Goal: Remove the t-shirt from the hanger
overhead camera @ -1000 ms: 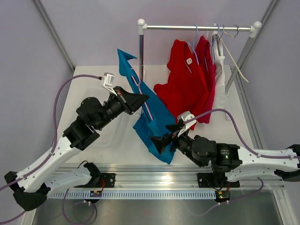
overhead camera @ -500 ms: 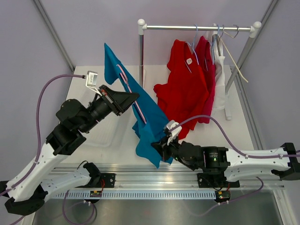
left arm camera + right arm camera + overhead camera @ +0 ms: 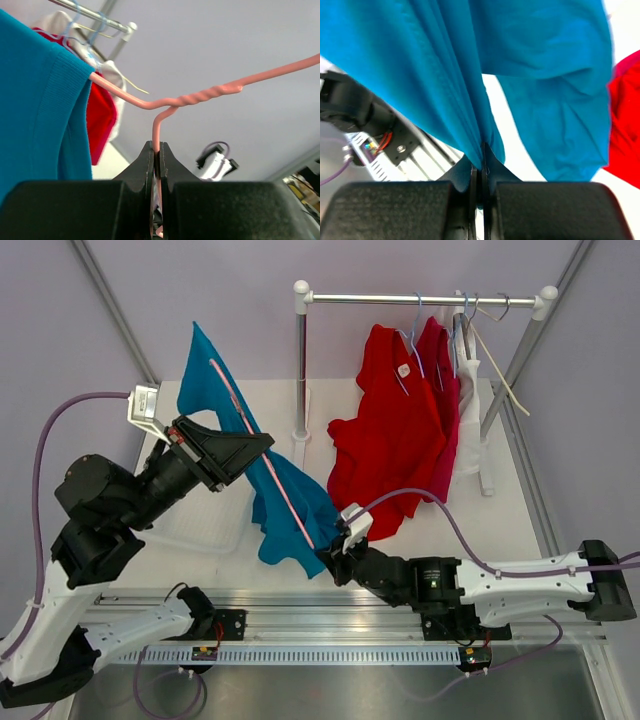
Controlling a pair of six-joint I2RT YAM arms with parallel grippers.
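While held aloft by the left gripper (image 3: 265, 445) over the left of the white surface (image 3: 490, 530), hangs stretched on a slant: teal t-shirt (image 3: 290, 505) on a pink wire hanger (image 3: 232, 400). Long axis of both from far left, high, down toward the near centre. Left jaws pressed flat together on the hanger's stem, just under its twisted neck. One teal shoulder draped over a hanger arm, peak pointing up and away. Right gripper (image 3: 328, 562) low by the front edge, jaws pinched closed on a fold of the lower teal cloth. Well apart, to the right: red shirts (image 3: 395, 430) on the chrome rail (image 3: 420, 299).
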